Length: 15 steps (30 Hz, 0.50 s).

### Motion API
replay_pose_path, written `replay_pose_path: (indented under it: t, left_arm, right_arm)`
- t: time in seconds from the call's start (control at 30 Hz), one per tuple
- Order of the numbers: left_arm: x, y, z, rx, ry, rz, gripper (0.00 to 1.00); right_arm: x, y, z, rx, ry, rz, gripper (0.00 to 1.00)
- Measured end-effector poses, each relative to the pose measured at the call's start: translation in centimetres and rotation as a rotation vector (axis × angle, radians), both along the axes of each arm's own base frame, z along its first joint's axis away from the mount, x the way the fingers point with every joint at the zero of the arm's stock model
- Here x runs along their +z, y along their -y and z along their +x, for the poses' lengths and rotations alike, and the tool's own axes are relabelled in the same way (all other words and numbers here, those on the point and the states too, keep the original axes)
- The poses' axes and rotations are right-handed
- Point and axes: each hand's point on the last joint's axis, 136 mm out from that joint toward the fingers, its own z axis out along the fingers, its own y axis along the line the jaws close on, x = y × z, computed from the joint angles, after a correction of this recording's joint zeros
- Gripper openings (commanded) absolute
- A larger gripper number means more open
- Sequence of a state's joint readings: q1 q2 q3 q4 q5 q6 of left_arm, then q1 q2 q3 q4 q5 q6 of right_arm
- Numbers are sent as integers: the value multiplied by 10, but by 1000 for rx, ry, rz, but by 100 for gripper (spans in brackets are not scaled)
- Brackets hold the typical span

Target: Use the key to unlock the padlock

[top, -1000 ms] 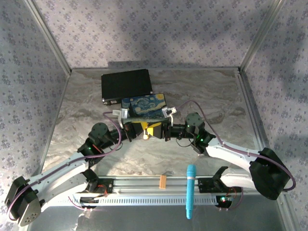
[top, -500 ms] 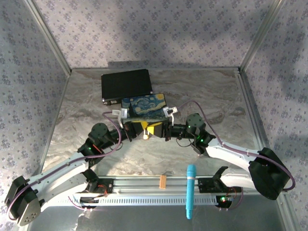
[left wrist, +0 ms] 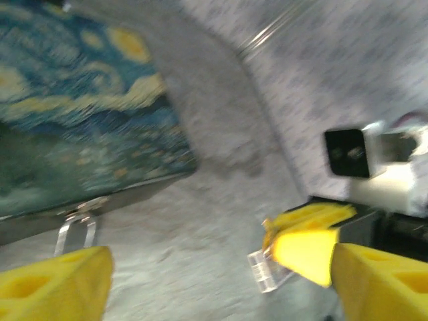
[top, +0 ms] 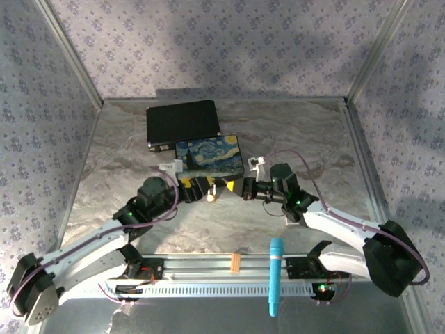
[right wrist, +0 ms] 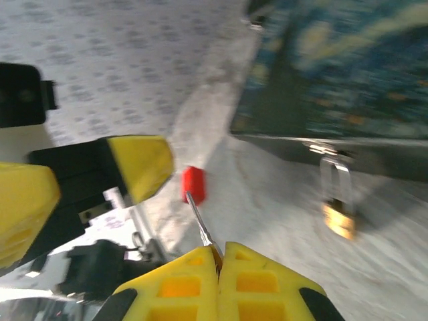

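Note:
The padlock (right wrist: 338,217), brass with a thin silver shackle, hangs from the latch on the front of the starry-night box (top: 208,156). In the left wrist view its shackle (left wrist: 73,231) shows just under the box edge. My right gripper (right wrist: 219,251) is shut on the key (right wrist: 200,224), a thin silver blade pointing forward with a red little block (right wrist: 192,184) beyond its far end. The key tip is right of the padlock and apart from it. My left gripper (left wrist: 221,267) stands open in front of the box, facing the right gripper (top: 233,186).
A black flat box (top: 182,123) lies behind the painted box. A clear little plastic piece (left wrist: 264,271) shows by the right gripper's fingertips. At the near edge, a blue pen-like tool (top: 275,275) and an orange-tan strip (top: 235,262) rest on the rail.
My left gripper has opened and drawn back a little to the left. The right gripper, still shut on the key, has shifted slightly right, away from the left one.

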State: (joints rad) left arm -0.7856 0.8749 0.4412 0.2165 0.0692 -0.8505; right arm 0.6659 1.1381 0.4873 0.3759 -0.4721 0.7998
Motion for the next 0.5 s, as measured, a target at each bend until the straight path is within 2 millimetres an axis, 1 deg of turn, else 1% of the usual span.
replay_pose_path:
  t: [0.07, 0.1, 0.17, 0.27, 0.4, 0.5]
  left_arm:
    - [-28, 3, 4, -1, -64, 85, 69]
    - [-40, 3, 4, -2, -88, 118, 67]
    - [-64, 5, 4, -13, -129, 189, 67]
    - [-91, 6, 3, -27, -162, 283, 67]
    - [-119, 7, 7, -41, -184, 373, 66]
    - [-137, 8, 10, -50, -189, 425, 63]
  right_arm:
    - [-21, 11, 2, -42, -48, -57, 0]
    - [-28, 15, 2, -55, -64, -78, 0]
    - [-40, 20, 0, -71, -92, -118, 0]
    - [-48, 25, 0, -87, -101, -153, 0]
    - [-53, 28, 1, -100, -105, -170, 0]
    - [-57, 31, 0, -106, -111, -179, 0]
